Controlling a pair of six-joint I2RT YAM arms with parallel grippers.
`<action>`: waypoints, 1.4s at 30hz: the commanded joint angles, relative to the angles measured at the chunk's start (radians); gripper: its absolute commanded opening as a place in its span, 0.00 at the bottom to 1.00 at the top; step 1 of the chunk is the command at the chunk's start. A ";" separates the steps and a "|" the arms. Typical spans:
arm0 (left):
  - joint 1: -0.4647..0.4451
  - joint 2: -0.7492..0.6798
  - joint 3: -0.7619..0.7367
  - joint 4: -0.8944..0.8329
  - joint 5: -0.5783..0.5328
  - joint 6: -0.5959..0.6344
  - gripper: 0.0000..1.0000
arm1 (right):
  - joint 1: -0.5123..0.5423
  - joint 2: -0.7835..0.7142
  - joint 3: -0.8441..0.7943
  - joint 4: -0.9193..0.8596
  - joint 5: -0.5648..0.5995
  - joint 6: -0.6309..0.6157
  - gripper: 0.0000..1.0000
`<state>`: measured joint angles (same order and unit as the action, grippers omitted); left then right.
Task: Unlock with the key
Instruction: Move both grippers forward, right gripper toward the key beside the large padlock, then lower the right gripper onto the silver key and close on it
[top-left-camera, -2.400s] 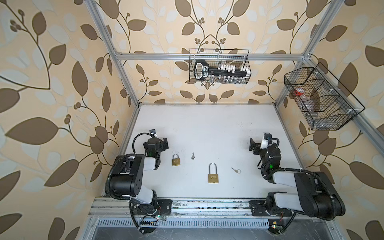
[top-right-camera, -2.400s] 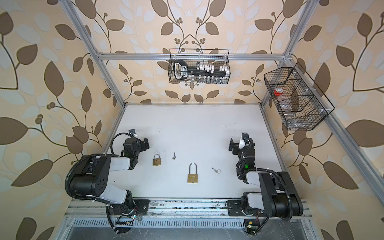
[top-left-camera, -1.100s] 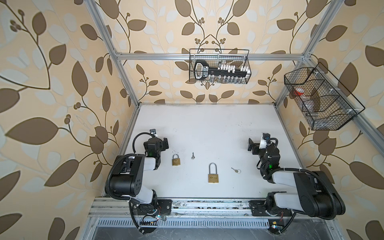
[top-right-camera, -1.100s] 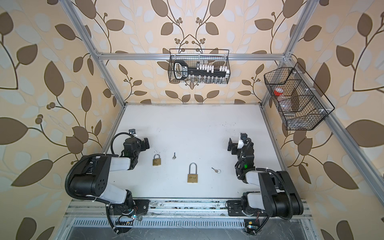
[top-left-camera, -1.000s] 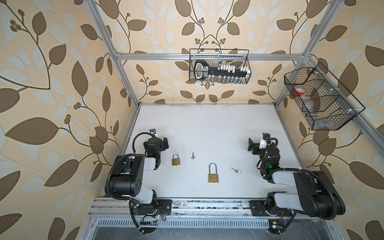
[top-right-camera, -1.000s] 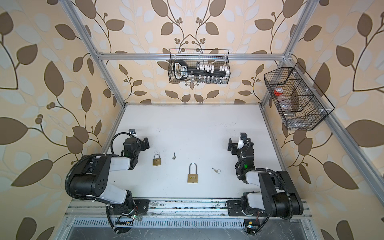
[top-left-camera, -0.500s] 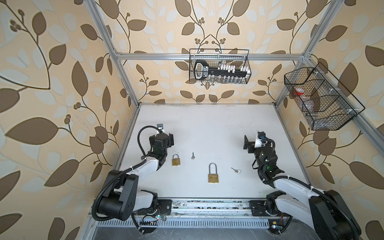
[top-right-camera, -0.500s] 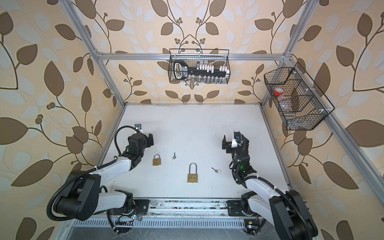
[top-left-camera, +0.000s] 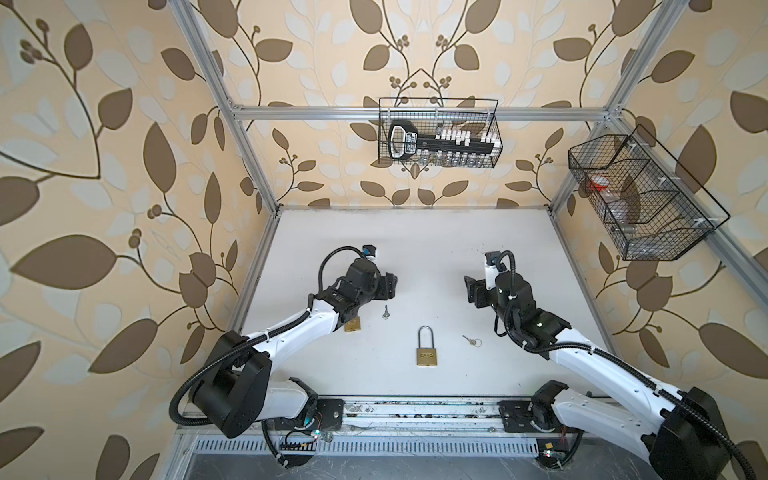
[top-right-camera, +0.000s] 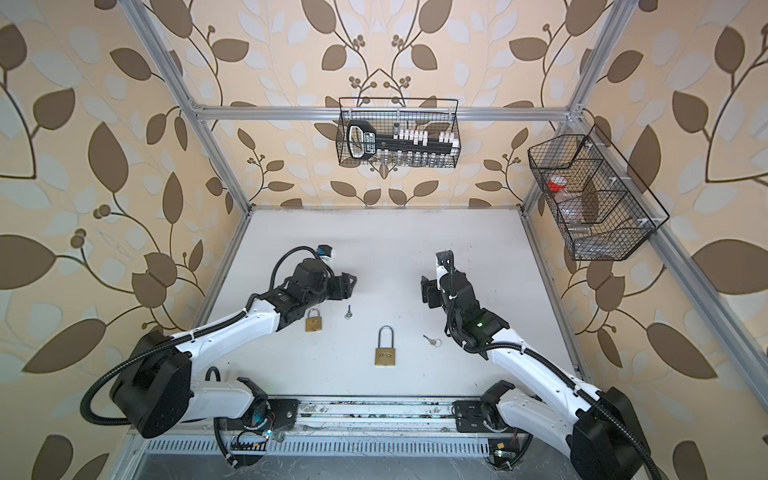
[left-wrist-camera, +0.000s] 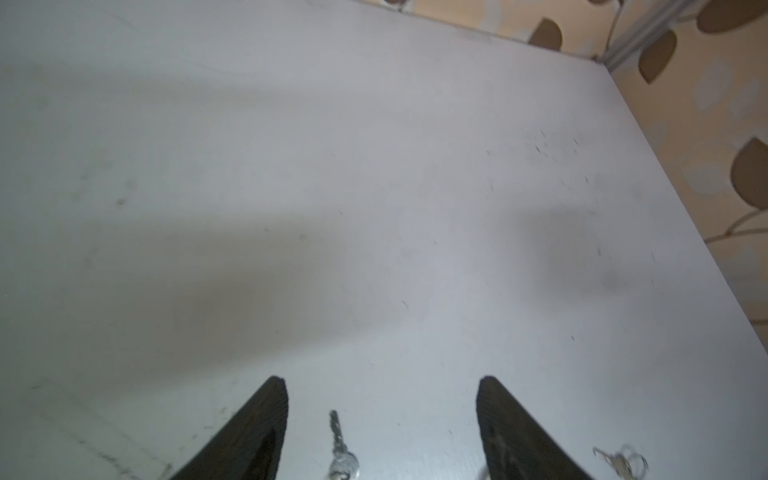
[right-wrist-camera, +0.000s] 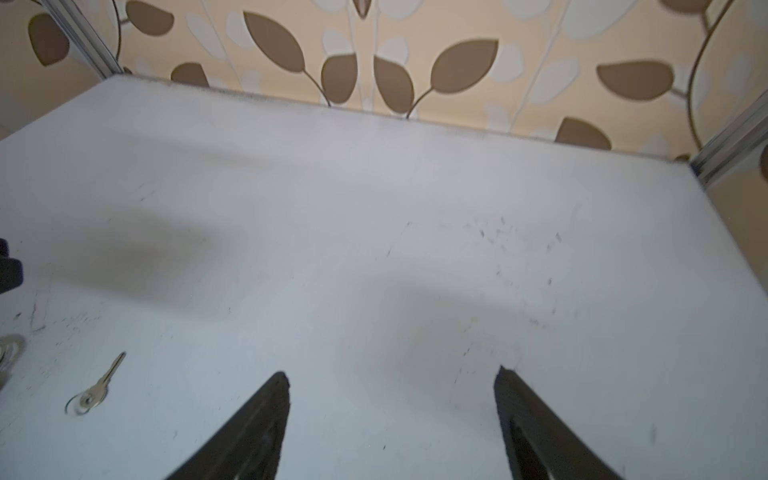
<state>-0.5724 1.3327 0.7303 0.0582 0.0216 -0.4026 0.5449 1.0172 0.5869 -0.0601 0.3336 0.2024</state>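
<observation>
A large brass padlock (top-left-camera: 427, 352) lies flat near the front middle of the white table (top-left-camera: 415, 232), with its shackle pointing toward the back wall and seated in the body. The places below are given from this padlock, as both top views show them.

A plain key (top-left-camera: 386, 312) lies to its left and a little farther back. A small padlock (top-right-camera: 313, 320) lies farther left, and the left arm partly covers it in a top view. A ringed key (top-left-camera: 471, 340) lies to the right of the large padlock, level with its shackle and apart from it.

The left gripper (top-left-camera: 388, 286) hovers to the back left of the large padlock, just beyond the plain key and not touching it. In the left wrist view its two dark fingers (left-wrist-camera: 266, 415) stand well apart and hold nothing. The plain key (left-wrist-camera: 340, 449) shows on the table in the gap between them, and the ringed key (left-wrist-camera: 619, 459) lies off to one side.

The right gripper (top-left-camera: 471, 291) hovers to the back right of the large padlock, beyond the ringed key and well clear of it. Its fingers (right-wrist-camera: 523, 407) are also spread and empty, with bare table between them. The ringed key (right-wrist-camera: 95, 388) lies outside them, off to one side.
</observation>
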 joint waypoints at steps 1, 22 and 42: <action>-0.055 -0.005 -0.050 0.143 0.107 0.025 0.70 | -0.004 -0.016 -0.016 -0.167 -0.129 0.120 0.77; -0.151 -0.177 -0.138 0.245 0.212 0.109 0.70 | -0.256 -0.049 -0.212 -0.191 -0.486 0.285 0.71; -0.162 -0.210 -0.135 0.203 0.156 0.138 0.73 | -0.125 -0.003 -0.232 -0.224 -0.362 0.354 0.56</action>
<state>-0.7273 1.1568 0.5846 0.2493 0.1970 -0.2890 0.3653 1.0206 0.3664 -0.2504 -0.1005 0.5121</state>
